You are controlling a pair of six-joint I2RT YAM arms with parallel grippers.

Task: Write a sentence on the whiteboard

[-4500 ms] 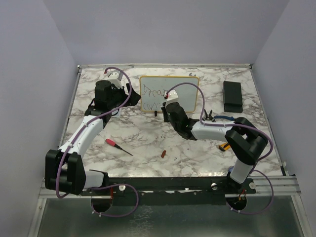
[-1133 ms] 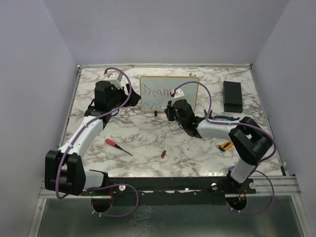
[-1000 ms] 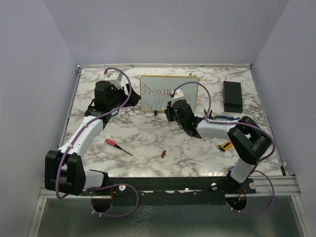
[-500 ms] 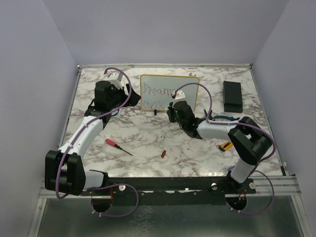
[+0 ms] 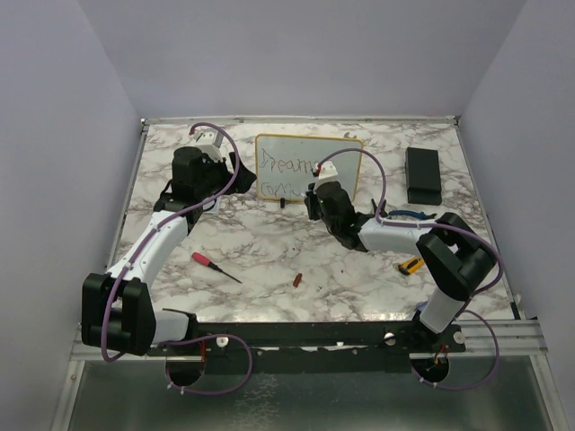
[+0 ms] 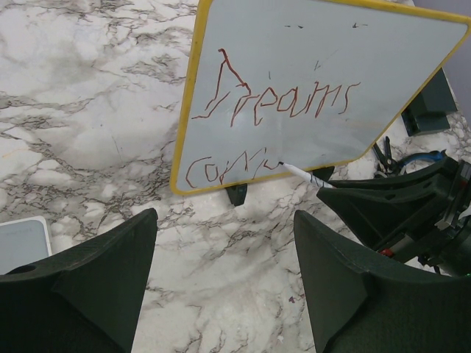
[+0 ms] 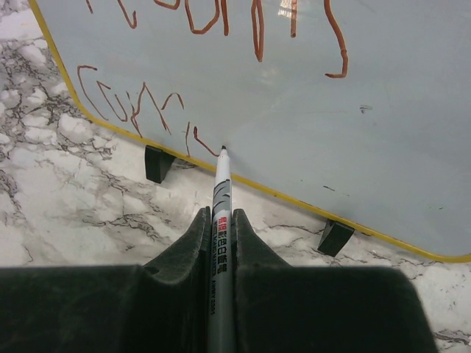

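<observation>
The whiteboard [image 5: 296, 147] stands on its black feet in the upper centre of the overhead view, on the marbled worktop [image 5: 269, 244]. The sentence [image 6: 259, 110] runs in red-brown strokes: "Dreams" on top and a few letters of a second line at the lower left. The right tool [image 7: 221, 218] is clamped on a marker [image 7: 221, 193], whose tip touches the board just past those last strokes. The left tool [image 6: 224, 218] gapes wide and empty, just left of the board in the overhead view.

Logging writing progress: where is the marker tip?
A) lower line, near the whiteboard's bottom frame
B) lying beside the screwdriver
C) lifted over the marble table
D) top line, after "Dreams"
A: the marker, gripped by the right end effector, has its tip at the end of the lower line on the whiteboard.
</observation>
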